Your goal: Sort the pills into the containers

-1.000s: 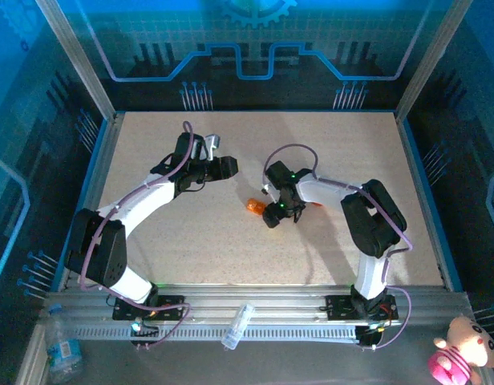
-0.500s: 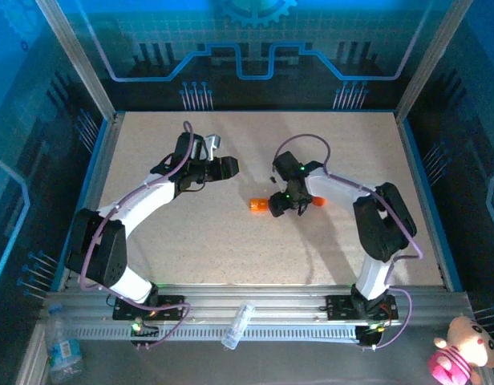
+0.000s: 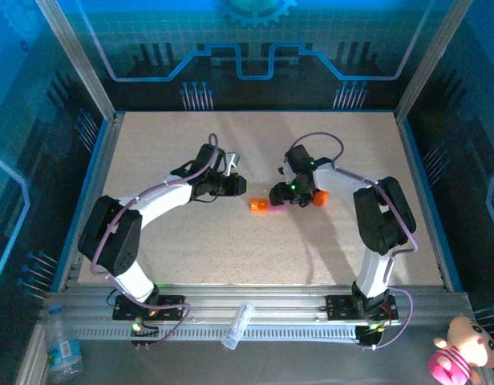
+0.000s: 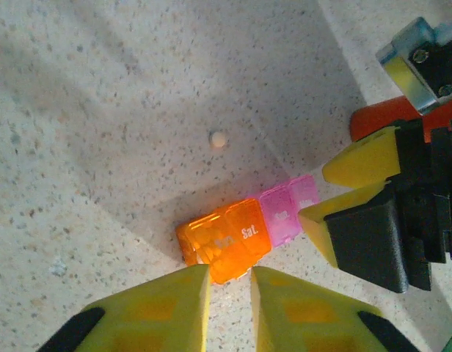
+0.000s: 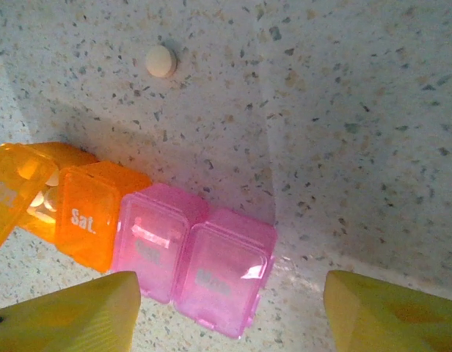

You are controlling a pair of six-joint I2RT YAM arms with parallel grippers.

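containers [image 5: 149, 246] form an orange and pink strip

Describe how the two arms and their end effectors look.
The left arm and right arm are made of white links with black joints, and a looping lilac cable runs along each. The left end effector and right end effector have wedge-shaped yellow fingers. From the left wrist, the right one's fingers sit on blocky black mounts.
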